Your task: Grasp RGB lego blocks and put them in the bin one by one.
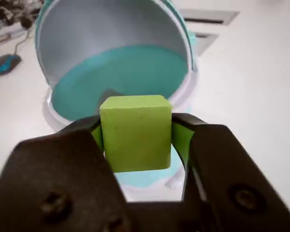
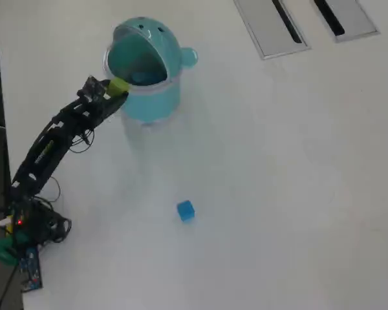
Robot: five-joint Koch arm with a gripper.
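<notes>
Now the small yellow-green plastic cube (image 1: pixel 135 133) is held clamped between the black gripper (image 1: pixel 137 137) jaws, right at the mouth of the round teal plastic bin (image 2: pixel 149 97) in the upper left of the overhead view — not yet dropped. A bright blue cube (image 2: pixel 185 210) is left lying low in the centre, well apart; no red one is seen.

A plain white table (image 2: pixel 291 194) fills nearly the whole overhead view, evenly lit, with only soft, faint shadows on its surface. Two grey slotted panels (image 2: pixel 271 27) are set flush into it at the top right of that view, each with a long dark slot, and they lie side by side. In the wrist view a blue computer mouse (image 1: pixel 6 63) with a dark cable lies on the table at the left edge, near a blurred tangle of cables (image 1: pixel 12 14) in the top left corner.
</notes>
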